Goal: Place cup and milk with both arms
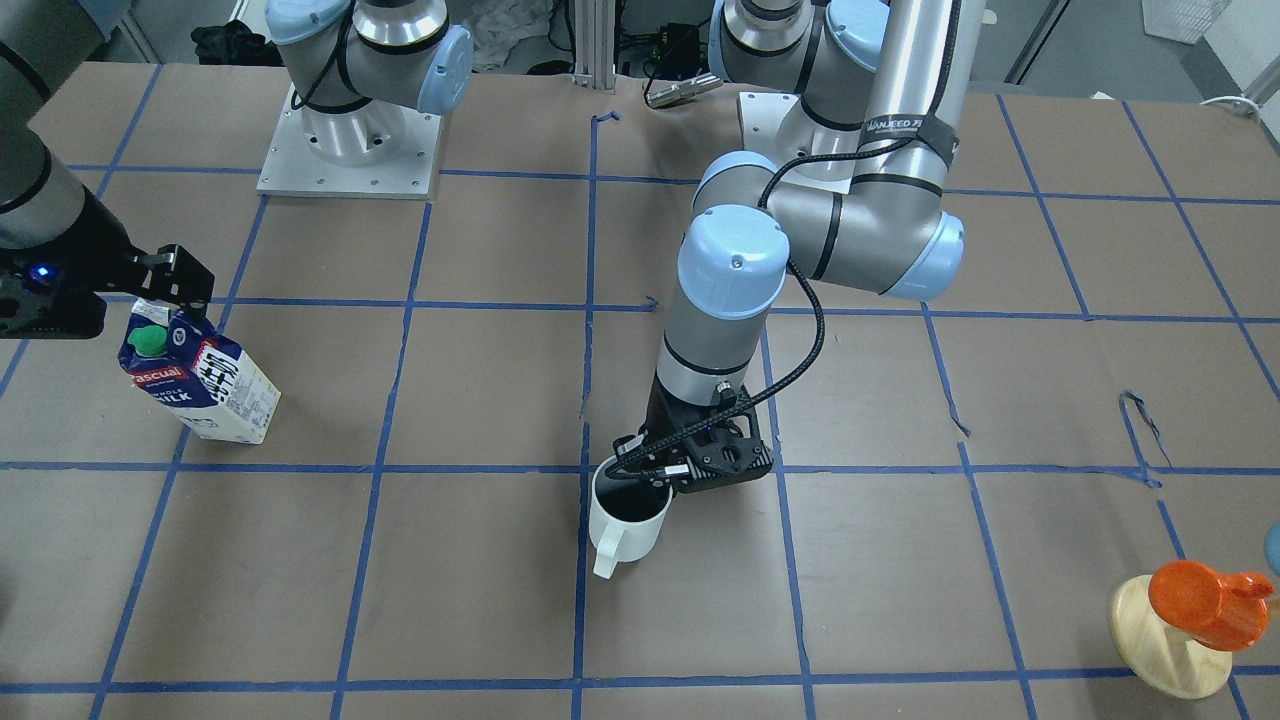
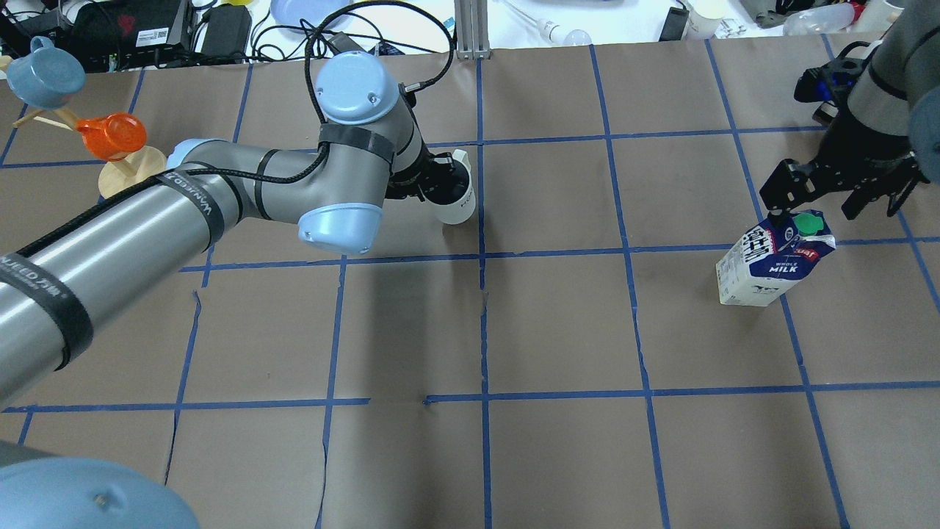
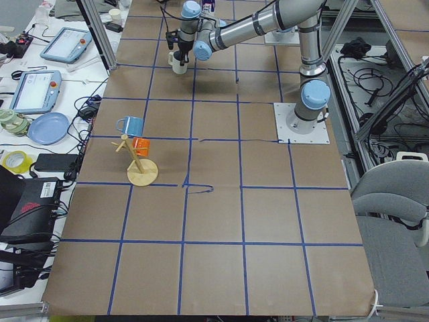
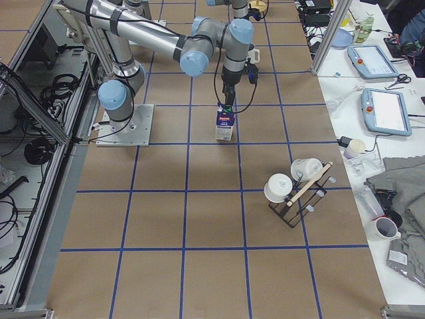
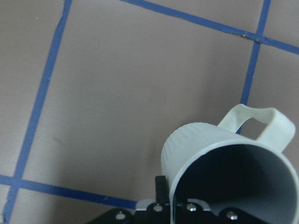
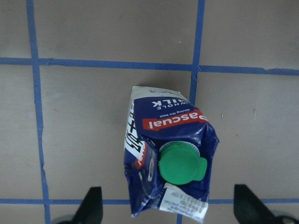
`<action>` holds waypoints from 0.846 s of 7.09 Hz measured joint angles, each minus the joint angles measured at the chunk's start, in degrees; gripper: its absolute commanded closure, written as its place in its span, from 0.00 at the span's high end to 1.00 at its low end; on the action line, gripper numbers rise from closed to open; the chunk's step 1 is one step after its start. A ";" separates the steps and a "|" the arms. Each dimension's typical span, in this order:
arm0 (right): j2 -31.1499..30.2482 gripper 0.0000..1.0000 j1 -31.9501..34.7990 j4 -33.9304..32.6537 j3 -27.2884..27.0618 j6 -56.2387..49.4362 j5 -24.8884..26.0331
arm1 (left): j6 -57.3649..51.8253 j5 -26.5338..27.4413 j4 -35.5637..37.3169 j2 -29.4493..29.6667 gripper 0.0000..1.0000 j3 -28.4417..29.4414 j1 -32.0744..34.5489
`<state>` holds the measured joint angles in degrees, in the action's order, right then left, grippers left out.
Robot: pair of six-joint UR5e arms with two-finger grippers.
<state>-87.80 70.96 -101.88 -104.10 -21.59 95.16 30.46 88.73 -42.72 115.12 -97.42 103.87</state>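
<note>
The white cup (image 1: 628, 520) with a dark inside hangs from my left gripper (image 1: 662, 478), which is shut on its rim, handle pointing away from the robot. It is at the lower right of the left wrist view (image 5: 224, 163), close over the brown table; I cannot tell if it touches. The blue and white milk carton (image 2: 769, 263) with a green cap stands upright on the table at my right side. My right gripper (image 2: 826, 200) is open just above its top. In the right wrist view the carton (image 6: 163, 140) stands below the wide-apart fingertips (image 6: 91, 205).
A wooden mug stand (image 1: 1165, 645) with an orange cup (image 2: 110, 136) and a blue cup (image 2: 48, 73) stands at the far left. A black rack with white cups (image 4: 295, 186) stands far to my right. Blue tape lines grid the table.
</note>
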 measured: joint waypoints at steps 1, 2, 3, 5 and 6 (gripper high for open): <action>0.36 0.95 -0.99 -2.47 -1.91 -0.81 -0.38 | 2.01 0.27 0.56 1.84 0.00 2.16 0.46; 1.30 0.82 -1.37 -3.78 -2.79 -0.87 -1.28 | 3.15 0.35 0.86 3.49 0.00 3.73 0.68; 2.30 0.48 -1.48 -4.56 -3.14 -0.86 -2.03 | 3.32 0.34 1.08 4.69 0.63 4.54 0.79; 2.99 0.11 -1.55 -4.73 -3.03 -0.82 -2.15 | 3.17 0.15 1.94 5.49 1.00 5.15 0.87; 2.99 0.07 -1.59 -4.63 -2.81 -0.73 -2.17 | 2.33 -0.27 2.32 5.08 1.00 5.35 0.69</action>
<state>-84.81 69.38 -106.51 -106.91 -22.32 92.99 32.80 88.47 -40.40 120.20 -92.08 104.57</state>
